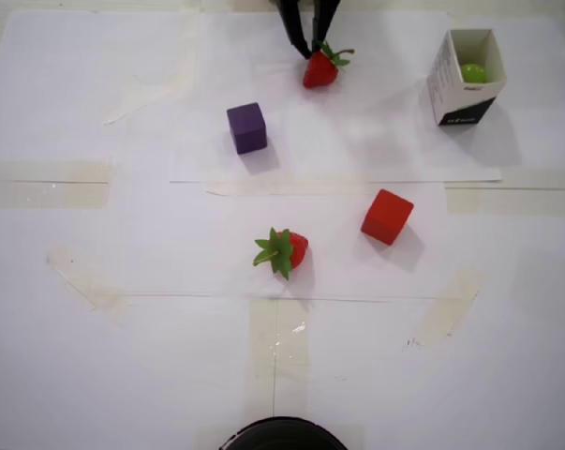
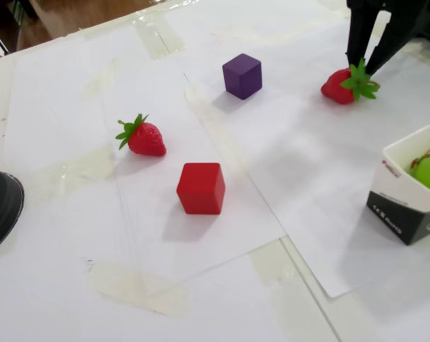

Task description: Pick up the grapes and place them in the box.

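Gripper holds a strawberry at the table's far edge, grape sits in the box.

In the overhead view the black gripper (image 1: 310,49) reaches in from the top edge of the table (image 1: 123,375), its two fingers nearly closed with the leafy top of a strawberry (image 1: 318,70) pinched between the tips. The fixed view shows the same: gripper (image 2: 364,65) closed on that strawberry (image 2: 339,85). Over at the table's top right corner stands the white box (image 1: 451,89), and one green grape (image 1: 472,72) shows inside its mouth; any others cannot be seen. A purple cube (image 1: 247,127) sits left of the gripper, a red cube (image 1: 387,217) and a second strawberry (image 1: 284,251) lie nearer the middle of the table, well apart.
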{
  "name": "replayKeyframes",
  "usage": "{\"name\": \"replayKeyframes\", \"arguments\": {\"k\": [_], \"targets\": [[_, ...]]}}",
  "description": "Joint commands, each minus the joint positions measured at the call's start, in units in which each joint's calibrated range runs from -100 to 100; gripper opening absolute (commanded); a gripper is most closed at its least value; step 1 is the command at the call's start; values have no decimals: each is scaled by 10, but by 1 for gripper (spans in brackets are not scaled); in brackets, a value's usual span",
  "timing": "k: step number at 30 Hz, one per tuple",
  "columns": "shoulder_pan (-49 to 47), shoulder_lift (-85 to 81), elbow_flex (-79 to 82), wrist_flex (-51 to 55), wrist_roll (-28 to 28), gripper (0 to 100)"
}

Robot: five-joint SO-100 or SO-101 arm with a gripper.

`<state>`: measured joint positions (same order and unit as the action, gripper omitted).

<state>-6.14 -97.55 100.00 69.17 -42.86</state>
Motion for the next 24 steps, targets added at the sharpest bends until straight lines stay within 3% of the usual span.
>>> {"name": "replayKeyframes", "arguments": {"k": [1, 12, 18, 24], "targets": [[-4, -1, 0, 14, 5, 0], [-11, -1, 0, 26, -9, 0], [-11, -1, 0, -3, 16, 0], [-11, -1, 0, 27, -16, 0]]}}
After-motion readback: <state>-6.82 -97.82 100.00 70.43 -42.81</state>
